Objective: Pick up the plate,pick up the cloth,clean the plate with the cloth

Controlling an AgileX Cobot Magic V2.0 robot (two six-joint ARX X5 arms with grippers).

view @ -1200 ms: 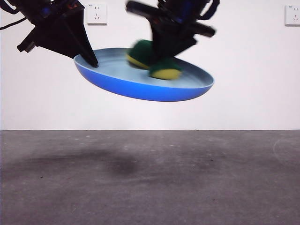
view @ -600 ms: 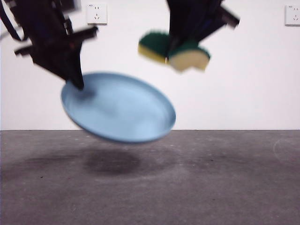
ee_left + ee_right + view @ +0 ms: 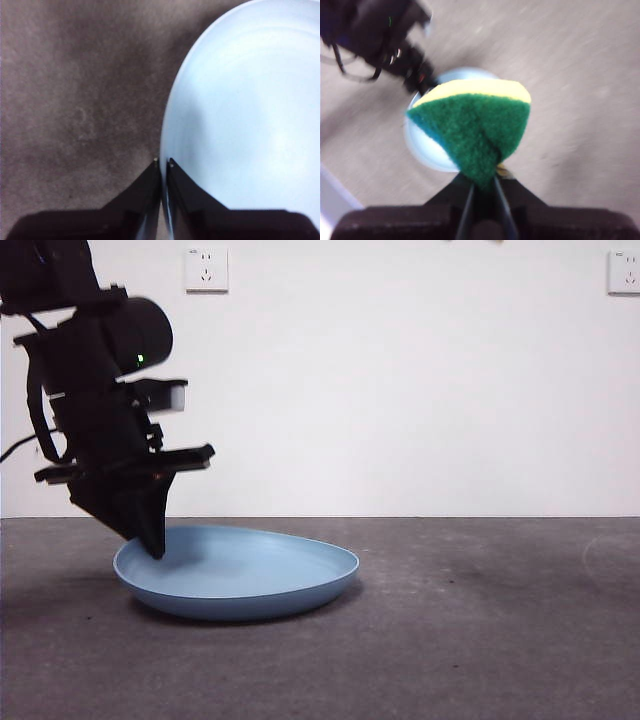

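The light-blue plate (image 3: pixel 240 570) rests on the grey table at the left of the front view. My left gripper (image 3: pixel 155 548) is shut on its left rim; in the left wrist view the jaws (image 3: pixel 163 162) pinch the rim of the plate (image 3: pixel 250 115). My right gripper (image 3: pixel 482 187) is high above the table, out of the front view, and is shut on the cloth (image 3: pixel 475 125), a yellow sponge with a green top. Far below it the right wrist view shows the plate (image 3: pixel 422 145) and the left arm (image 3: pixel 380 40).
The grey table (image 3: pixel 480 630) stretches to the right of the plate. A white wall with two sockets (image 3: pixel 206 269) stands behind it.
My left gripper has lowered the plate from the air onto the table. My right gripper has risen with the cloth, up out of the front view.
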